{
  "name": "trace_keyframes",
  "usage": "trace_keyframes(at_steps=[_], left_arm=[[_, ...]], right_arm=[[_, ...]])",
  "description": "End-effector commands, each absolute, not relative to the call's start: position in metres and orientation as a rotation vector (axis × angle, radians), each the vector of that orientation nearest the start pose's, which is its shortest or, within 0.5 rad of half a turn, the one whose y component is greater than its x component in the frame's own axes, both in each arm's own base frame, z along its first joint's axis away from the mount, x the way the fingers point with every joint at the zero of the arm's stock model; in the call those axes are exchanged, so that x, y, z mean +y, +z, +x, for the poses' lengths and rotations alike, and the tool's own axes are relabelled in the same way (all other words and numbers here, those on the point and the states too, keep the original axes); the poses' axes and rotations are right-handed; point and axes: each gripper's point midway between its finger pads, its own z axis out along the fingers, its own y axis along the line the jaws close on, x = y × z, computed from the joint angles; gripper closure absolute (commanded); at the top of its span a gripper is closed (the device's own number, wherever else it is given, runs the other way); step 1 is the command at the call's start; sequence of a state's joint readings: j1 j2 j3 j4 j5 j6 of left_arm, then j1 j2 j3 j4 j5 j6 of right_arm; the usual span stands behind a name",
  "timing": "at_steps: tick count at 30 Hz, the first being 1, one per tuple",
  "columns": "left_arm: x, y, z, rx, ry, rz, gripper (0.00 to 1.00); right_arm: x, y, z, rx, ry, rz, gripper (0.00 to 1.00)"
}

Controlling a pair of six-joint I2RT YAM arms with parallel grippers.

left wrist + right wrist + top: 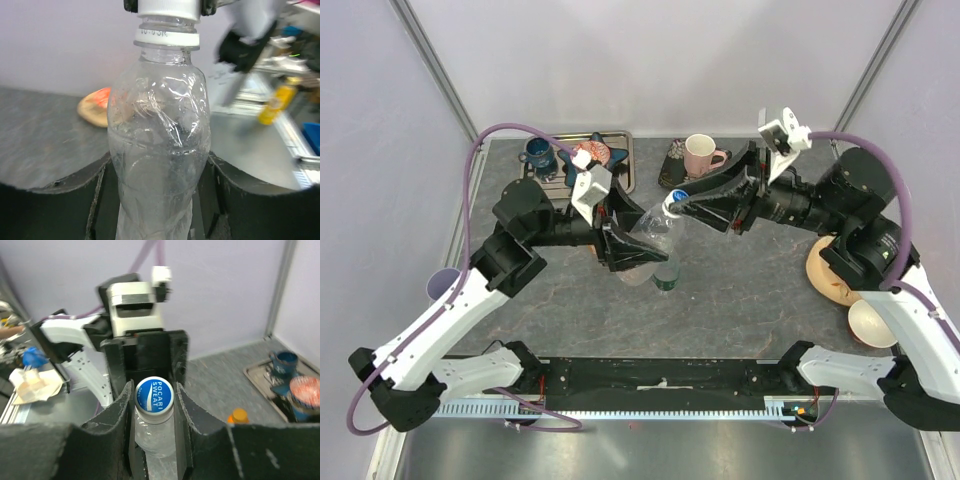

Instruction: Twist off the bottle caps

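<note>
Bottle [159, 150] base, cap [154, 394] sides behind jaws

The dark, stone-patterned table [750, 290] carries a metal tray [627, 160] at its far left, a dark saucer [674, 172] under a pink mug [700, 155] at far centre, a green-tinted bottle [666, 275] standing near the middle, and a pale plate [823, 268] and bowl [870, 322] along its right side.
</note>
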State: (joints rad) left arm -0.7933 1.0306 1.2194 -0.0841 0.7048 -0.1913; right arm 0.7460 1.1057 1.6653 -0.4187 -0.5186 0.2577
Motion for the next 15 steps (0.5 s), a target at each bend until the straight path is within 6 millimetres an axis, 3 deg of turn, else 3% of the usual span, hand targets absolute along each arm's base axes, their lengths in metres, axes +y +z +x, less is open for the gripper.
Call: trace_keyframes(at_steps=[1,10,15], left_arm=[[-0.291,0.455,0.092,1.057,-1.67,1.218,0.65],[-0.291,0.443,0.093,1.086,-1.841,1.273,0.65],[-0.295,0.437,0.097,1.12,-1.884,1.284,0.64]], right_arm=[[0.284,0.52,0.102,1.135,1.355,-1.098,1.0],[0.269,0.541,0.057,0.934,1.514,-1.181,1.0],[0.268,0.548,0.043,0.85,1.586,-1.248,1.0]])
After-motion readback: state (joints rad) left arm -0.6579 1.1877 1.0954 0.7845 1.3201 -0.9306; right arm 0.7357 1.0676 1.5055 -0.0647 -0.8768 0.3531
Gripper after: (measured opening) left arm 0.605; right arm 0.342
